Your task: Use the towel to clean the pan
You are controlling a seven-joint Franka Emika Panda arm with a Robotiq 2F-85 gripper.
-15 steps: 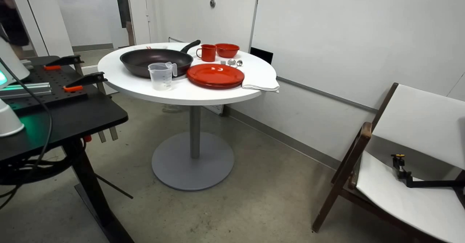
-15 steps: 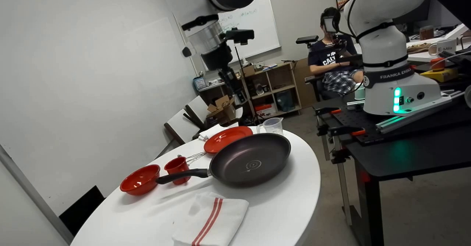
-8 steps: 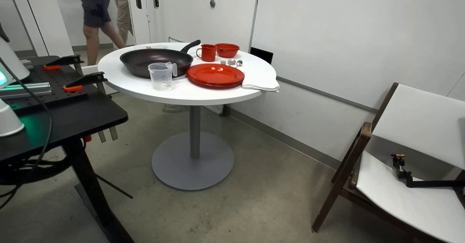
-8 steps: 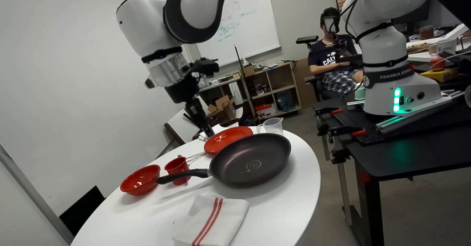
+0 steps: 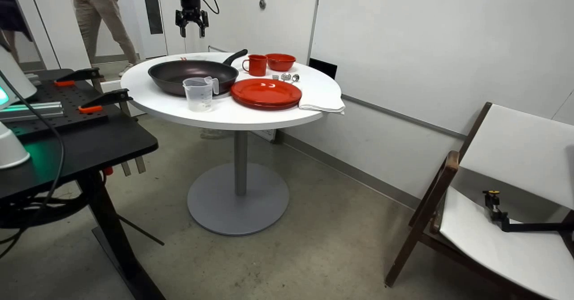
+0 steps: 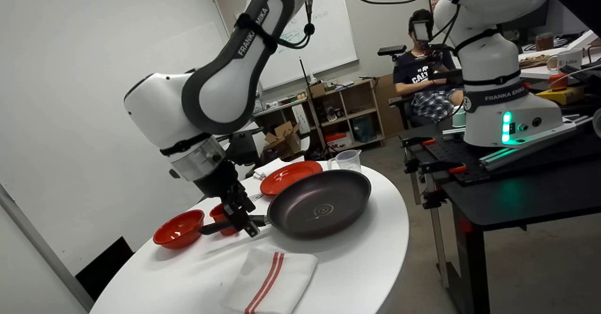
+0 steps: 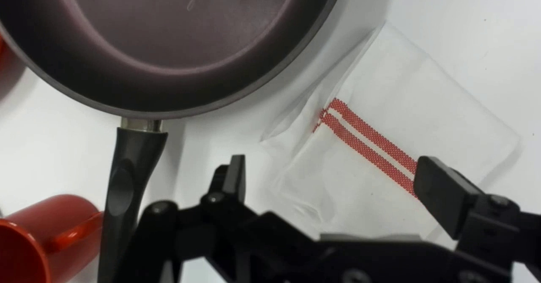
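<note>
The black pan (image 5: 179, 78) sits upright on the round white table in both exterior views; its inside shows in an exterior view (image 6: 324, 206) and at the top of the wrist view (image 7: 181, 46). A white towel with two red stripes (image 6: 277, 281) lies folded beside the pan; it fills the middle right of the wrist view (image 7: 380, 118). My gripper (image 7: 331, 164) is open and empty, with the towel below and between its fingers. In an exterior view the gripper (image 5: 193, 33) hangs above the table; in an exterior view the gripper (image 6: 246, 225) hides part of the pan handle.
A red mug (image 7: 55, 236) stands close to the pan handle. A red bowl (image 6: 178, 229), stacked red plates (image 5: 267, 92), a clear measuring cup (image 5: 198, 94) and whisk-like utensils (image 5: 285, 77) share the table. Another white cloth (image 5: 323, 105) hangs over its edge. A wall stands alongside.
My arm has swung across and lowered to the towel side of the pan handle. The gripper stays open. The table objects have not moved.
</note>
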